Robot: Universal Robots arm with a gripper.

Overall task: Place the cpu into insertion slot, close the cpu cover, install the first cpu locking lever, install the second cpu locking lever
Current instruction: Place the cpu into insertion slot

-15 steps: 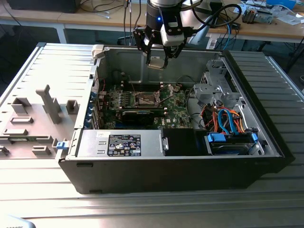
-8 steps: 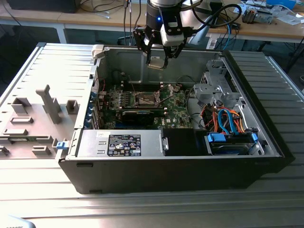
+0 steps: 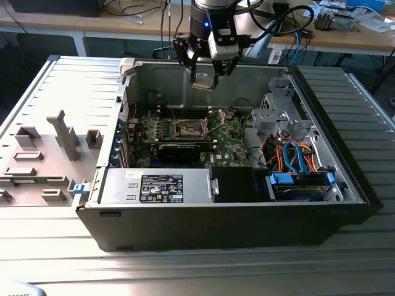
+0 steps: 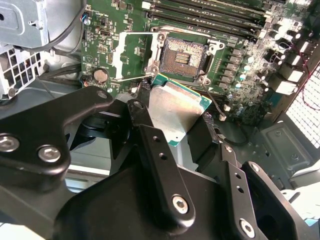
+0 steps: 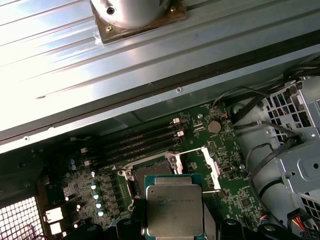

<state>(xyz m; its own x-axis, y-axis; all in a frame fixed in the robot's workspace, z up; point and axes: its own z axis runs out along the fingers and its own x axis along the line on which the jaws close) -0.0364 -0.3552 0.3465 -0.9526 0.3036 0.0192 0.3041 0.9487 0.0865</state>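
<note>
The gripper (image 4: 175, 112) is clamped on the cpu (image 4: 172, 100) by two opposite edges, leaving its underside free as it hangs above the green board (image 4: 97, 50). The insertion slot (image 4: 182, 59) lies bare near the board's middle, because the cpu cover (image 4: 131, 55) is swung open beside it.

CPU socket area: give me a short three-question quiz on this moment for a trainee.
1. True or false: the cpu already sits in the insertion slot.
2. Multiple choice: the cpu cover is A) closed over the slot; B) swung open beside the slot; C) lying off the board.
3. Fill in: the gripper is shut on the ____.
Key: 1 false, the chip is held above the board and the slot is bare; 2 B; 3 cpu.
</note>
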